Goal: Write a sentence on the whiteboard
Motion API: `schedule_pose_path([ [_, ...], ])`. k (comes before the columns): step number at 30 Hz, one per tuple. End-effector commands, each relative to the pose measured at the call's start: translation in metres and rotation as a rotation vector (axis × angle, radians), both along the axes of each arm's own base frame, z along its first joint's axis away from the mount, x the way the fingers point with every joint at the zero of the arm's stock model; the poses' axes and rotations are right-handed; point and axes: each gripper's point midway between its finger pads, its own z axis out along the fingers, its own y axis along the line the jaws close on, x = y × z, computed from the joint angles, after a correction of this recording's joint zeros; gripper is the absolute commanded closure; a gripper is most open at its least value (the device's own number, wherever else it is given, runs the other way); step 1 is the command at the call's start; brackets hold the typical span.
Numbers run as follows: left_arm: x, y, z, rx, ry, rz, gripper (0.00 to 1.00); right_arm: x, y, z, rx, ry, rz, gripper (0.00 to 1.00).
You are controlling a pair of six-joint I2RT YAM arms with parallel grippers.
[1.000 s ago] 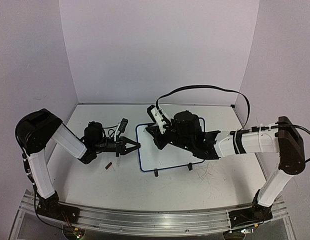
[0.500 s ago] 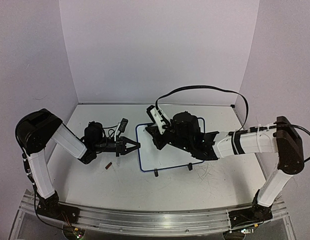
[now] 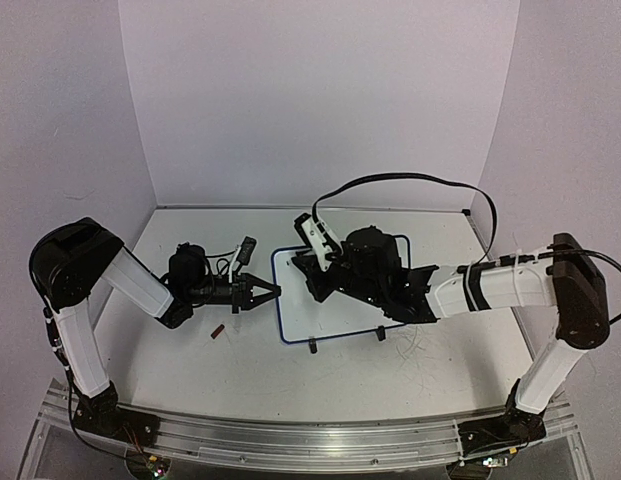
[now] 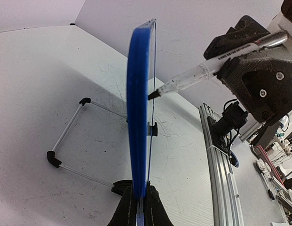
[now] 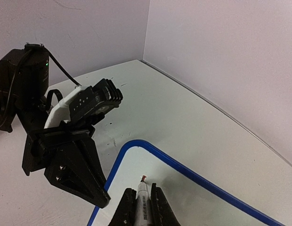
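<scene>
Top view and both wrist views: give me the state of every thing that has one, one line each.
whiteboard: propped up at a tilt, left rim clamped, visible part blank.
marker: uncapped, tip at the board's face.
left pincer: shut on the whiteboard.
right pincer: shut on the marker.
small reddish piece: lying loose on the table.

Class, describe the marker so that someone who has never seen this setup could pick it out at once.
On the white table, a blue-rimmed whiteboard stands near the middle, its left edge clamped by the left gripper. The right gripper reaches over it, holding the marker: the only slim, pale pen-shaped thing among black parts, its dark tip pointed at the board.
</scene>
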Motion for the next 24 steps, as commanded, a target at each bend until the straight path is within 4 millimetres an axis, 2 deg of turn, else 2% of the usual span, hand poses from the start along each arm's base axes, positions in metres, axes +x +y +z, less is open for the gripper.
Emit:
schedule_pose_path([
  [1, -0.002, 0.001, 0.016, -0.021, -0.064, -0.001, 1.00, 0.001, -0.004, -0.001, 0.015, 0.005, -0.027, 1.00],
  [24, -0.004, 0.001, 0.016, -0.020, -0.063, -0.002, 1.00, -0.011, -0.006, -0.032, -0.002, 0.074, -0.009, 1.00],
])
